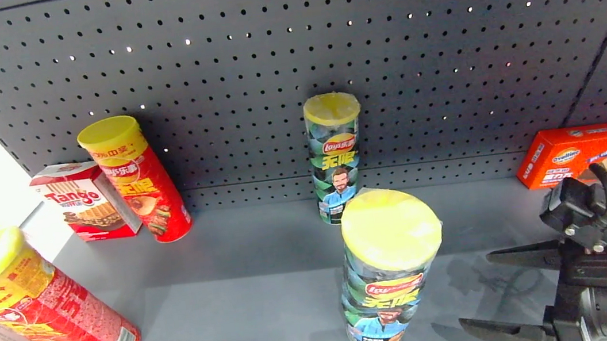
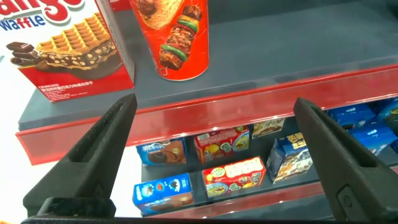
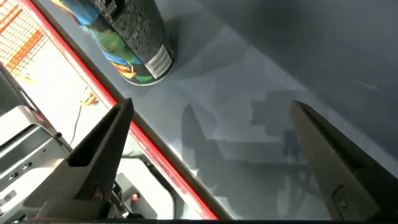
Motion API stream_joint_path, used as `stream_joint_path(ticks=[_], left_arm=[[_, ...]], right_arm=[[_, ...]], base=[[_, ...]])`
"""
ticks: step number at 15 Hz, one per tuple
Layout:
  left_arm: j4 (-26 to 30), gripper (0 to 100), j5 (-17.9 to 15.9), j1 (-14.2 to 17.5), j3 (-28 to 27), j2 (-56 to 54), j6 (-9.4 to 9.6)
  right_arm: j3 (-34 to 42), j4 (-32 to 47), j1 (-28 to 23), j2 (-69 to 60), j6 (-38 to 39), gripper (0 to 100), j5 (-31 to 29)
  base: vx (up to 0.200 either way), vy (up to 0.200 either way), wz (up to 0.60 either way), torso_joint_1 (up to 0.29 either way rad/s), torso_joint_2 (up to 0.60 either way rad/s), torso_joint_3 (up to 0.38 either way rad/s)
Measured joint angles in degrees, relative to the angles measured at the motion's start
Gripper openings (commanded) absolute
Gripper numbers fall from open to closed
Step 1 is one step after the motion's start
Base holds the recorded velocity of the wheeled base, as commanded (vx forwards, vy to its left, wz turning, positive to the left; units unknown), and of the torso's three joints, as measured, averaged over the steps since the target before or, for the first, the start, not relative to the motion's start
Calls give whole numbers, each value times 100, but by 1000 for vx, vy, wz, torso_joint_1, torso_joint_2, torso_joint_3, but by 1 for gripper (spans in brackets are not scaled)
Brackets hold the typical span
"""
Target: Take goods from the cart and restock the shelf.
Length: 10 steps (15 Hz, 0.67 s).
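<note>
- I see my right claw [image 1: 474, 289] spread wide and empty, just beside the front green can [image 1: 391, 275], which stands upright on the shelf [image 1: 237, 294].
- My left claw [image 2: 214, 102] is spread too, holding nothing, facing the shelf front.

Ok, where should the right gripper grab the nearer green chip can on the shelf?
Probably across the middle of the nearer green chip can, coming level from the robot's right, where the open right gripper is. It stands upright, a round tube, with bare shelf that side.
</note>
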Motion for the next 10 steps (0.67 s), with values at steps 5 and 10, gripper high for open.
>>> stream_joint_path(ticks=[5,10], left_arm=[[2,100,15,0,2,0,-29],[2,100,49,0,2,0,-85]], right_arm=[[-457,-6,67,461,-2,100,-5],[-545,-94,202,750,-90,100,-10]], base=[[0,0,0,0,0,0],[0,0,0,0,0,0]])
